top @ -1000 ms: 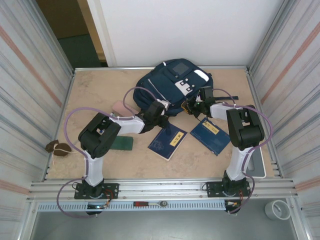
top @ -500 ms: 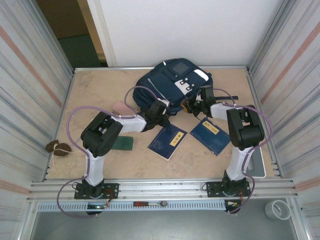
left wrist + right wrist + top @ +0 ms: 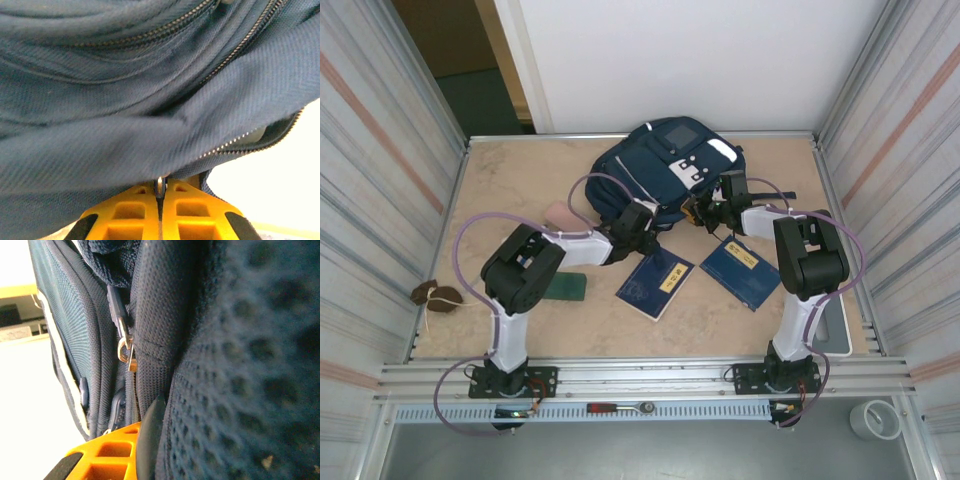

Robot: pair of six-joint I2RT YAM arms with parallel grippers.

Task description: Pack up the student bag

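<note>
Student bag (image 3: 665,165): navy backpack, far centre of the table (image 3: 520,180), both arms at its near edge.

Left gripper (image 3: 160,189): jaws pressed together, a thin metal tab (image 3: 160,184) nipped between the yellow fingers, probably a zip pull; blue fabric folds lie directly above it; one zip track to its right gapes a little over something pale.

Right gripper (image 3: 703,212): closed narrow on a fold of the bag's mesh padding, as far as can be judged; its second finger is hidden behind the fabric; a small brass clasp (image 3: 125,352) hangs just beyond it.

Change: over the last second the left arm has shifted slightly at the bag's near-left edge; the bag has not moved; this reads as a re-grip on the pull, not yet a pull along the zip.

Standing: packing barely begun; two dark-blue booklets (image 3: 655,283) (image 3: 740,270) lie on the near table, outside the bag; a green pad (image 3: 565,287), a pink item (image 3: 560,213) and a brown object (image 3: 435,296) lie to the left.

Unclear: which pocket the tab belongs to; the bag's interior; the left wrist view is blurred at close range.
</note>
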